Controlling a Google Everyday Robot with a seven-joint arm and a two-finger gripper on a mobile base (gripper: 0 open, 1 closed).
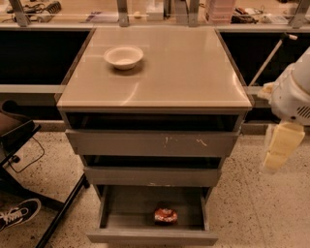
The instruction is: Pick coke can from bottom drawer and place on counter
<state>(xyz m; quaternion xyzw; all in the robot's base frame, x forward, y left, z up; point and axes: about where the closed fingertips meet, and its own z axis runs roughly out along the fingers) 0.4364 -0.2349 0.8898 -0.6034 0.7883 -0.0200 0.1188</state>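
The coke can (pixel 165 215) is small and red and lies in the open bottom drawer (pixel 151 237), near the middle of its floor. The drawer is pulled out at the foot of the grey cabinet. The beige counter (pixel 184 72) tops the cabinet. My gripper (pixel 279 147) hangs at the right edge of the view, beside the cabinet's right side. It is about level with the upper drawers, well above and to the right of the can, and apart from it.
A white bowl (pixel 123 56) stands on the counter at the back left. Two upper drawers with scuffed fronts (pixel 155 143) are slightly open. A dark chair frame (pixel 19 140) and a shoe (pixel 19 214) are on the floor at the left. A cluttered shelf (pixel 155 12) runs behind.
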